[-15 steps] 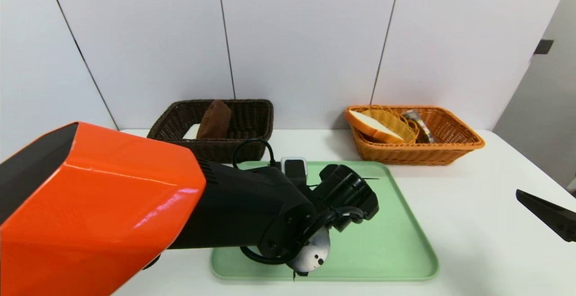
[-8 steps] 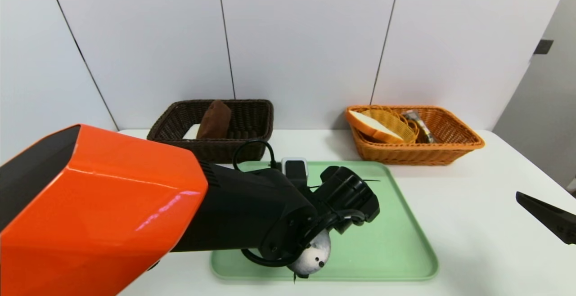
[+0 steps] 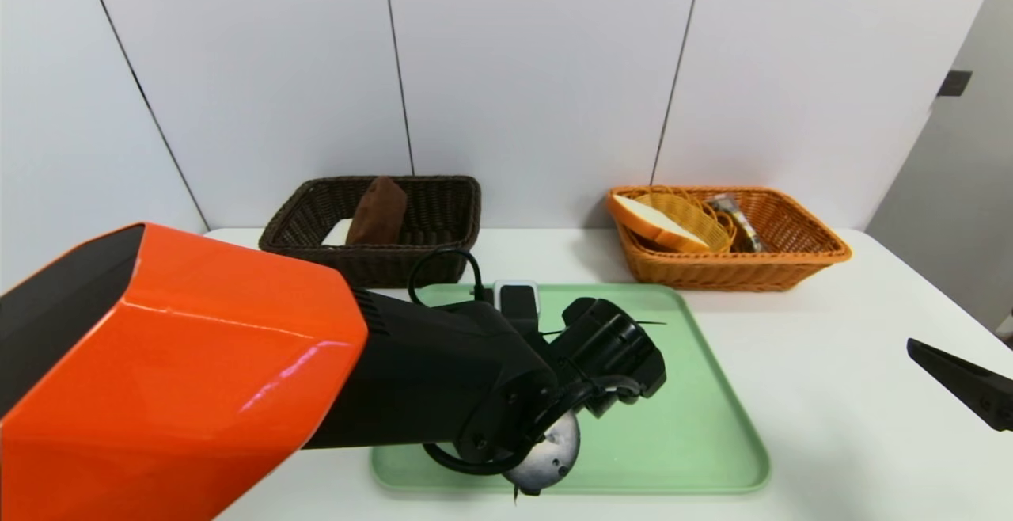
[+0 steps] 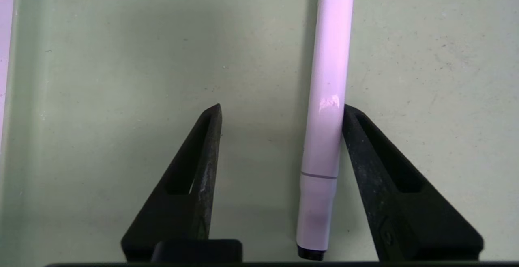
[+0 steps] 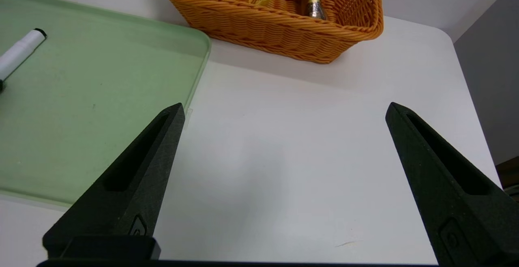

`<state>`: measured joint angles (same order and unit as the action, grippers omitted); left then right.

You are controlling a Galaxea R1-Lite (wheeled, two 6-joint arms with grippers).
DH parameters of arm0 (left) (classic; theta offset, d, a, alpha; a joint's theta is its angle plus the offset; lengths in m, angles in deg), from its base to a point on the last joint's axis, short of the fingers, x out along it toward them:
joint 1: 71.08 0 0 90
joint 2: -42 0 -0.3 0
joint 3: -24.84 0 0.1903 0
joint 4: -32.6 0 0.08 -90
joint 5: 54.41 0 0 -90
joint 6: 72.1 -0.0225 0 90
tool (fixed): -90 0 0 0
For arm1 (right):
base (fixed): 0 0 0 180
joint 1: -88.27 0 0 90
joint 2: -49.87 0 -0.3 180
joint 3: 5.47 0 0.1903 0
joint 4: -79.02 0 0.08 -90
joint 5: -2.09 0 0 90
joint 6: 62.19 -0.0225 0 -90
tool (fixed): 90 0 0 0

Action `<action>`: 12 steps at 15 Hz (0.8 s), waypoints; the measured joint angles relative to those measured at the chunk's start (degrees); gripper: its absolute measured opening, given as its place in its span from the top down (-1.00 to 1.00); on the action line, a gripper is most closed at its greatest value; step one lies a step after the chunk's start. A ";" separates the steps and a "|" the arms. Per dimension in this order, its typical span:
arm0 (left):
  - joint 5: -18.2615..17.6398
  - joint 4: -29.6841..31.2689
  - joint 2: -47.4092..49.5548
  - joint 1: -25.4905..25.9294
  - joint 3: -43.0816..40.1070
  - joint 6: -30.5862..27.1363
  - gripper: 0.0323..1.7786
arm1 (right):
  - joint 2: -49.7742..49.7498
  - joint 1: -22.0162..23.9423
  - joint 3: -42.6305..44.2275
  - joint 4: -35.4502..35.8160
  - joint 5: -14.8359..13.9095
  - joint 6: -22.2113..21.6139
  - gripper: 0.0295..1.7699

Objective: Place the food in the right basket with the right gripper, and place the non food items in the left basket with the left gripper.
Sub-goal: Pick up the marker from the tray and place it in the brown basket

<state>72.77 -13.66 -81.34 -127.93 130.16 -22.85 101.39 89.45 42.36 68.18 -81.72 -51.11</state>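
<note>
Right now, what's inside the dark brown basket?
Inside the dark brown basket: a rolled brown cloth standing against the back wall and a white block beside it, partly hidden by the near rim. The basket floor is not visible.

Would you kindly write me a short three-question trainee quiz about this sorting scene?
1. True or false: the marker pen lies on the green tray.
2. Which basket holds the bread slice? A) dark brown basket B) orange basket
3. Fill in: between the left tool fingers lies the ____.

Key: 1 true; 2 B; 3 marker pen.
</note>
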 joint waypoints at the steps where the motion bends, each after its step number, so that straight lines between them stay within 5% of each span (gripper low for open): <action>1: -0.04 -0.01 0.00 0.00 -0.02 0.04 -0.04 | 0.00 0.02 0.00 0.00 -0.02 0.00 -0.93; 12: -0.26 -0.09 0.68 0.00 -1.24 0.44 0.10 | -0.54 0.02 -0.46 -0.05 -0.02 -0.09 -0.93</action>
<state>72.51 -13.74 -80.66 -127.93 128.91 -22.42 100.85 89.48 41.90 68.14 -81.74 -51.19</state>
